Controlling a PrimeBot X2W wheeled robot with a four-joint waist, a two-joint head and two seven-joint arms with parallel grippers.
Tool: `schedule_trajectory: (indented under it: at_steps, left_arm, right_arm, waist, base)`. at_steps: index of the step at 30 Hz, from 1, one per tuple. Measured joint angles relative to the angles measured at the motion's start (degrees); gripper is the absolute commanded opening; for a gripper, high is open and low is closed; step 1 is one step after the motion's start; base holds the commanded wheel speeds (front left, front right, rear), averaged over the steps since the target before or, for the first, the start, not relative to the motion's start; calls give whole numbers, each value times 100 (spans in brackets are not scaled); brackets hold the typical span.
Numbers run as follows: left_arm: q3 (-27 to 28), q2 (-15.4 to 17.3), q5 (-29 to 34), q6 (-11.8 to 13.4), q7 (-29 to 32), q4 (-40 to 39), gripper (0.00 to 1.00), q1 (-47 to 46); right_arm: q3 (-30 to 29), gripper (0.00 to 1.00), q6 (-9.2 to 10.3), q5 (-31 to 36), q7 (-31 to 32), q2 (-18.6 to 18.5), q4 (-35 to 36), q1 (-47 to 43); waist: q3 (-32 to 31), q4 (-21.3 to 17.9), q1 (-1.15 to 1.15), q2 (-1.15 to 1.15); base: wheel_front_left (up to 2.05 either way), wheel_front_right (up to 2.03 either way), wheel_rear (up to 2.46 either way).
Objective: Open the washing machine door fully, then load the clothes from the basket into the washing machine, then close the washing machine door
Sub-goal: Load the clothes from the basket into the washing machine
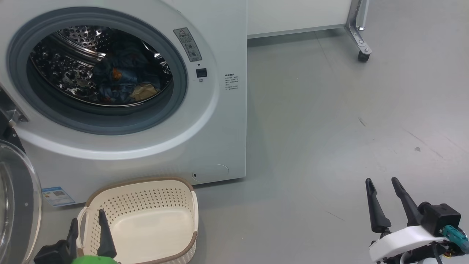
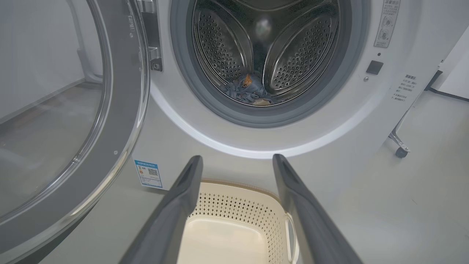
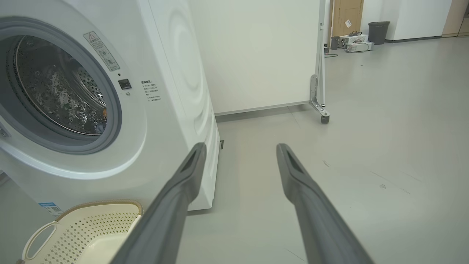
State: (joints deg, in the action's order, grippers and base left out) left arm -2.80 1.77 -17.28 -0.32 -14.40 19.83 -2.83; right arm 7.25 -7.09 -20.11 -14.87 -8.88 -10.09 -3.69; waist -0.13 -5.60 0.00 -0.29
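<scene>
White's the big thing here: the boxy white front-loading washing machine (image 1: 220, 128) takes up the upper left of the head view, sitting on a smooth grey floor (image 1: 329, 128). Its mouth is wide open, with a grey rubber gasket (image 1: 176, 106) ringing a shiny perforated steel drum (image 1: 66, 62). Behind it on the right is a pale wheeled partition panel (image 1: 293, 14) on a metal caster foot.

Next down in size, the large round washing machine door (image 1: 18, 205), dark glossy rim with bulging clear glass, is swung right out on its hinge at the machine's left side, so it's at the left edge of the head view. A little blue label sticker (image 1: 56, 196) sits on the machine's lower corner just beside it.

The small cream perforated plastic basket with the brown rim (image 1: 146, 180) is on the floor right in front of the machine, below the opening, bare bottom showing. The soft blue clothes with orange-brown patches (image 1: 124, 77) are bunched up low in the drum.

Left gripper (image 1: 88, 216) hangs over the basket's left handle end, dark fingers spread wide, nothing between them, aimed at the machine. Right gripper (image 1: 381, 181) is well off to the right over bare floor, also spread wide and holding nothing.
</scene>
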Motion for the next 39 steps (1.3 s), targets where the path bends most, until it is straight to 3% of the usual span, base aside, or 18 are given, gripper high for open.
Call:
schedule_trajectory:
  at_steps: [39]
  left_arm:
    - [-292,12,-91,445,0,-867,100,569]
  right_arm:
    - [-19,100,0,0,0,5,-2,-1]
  waist:
    - [10,62,0,0]
  base:
    - [0,0,0]
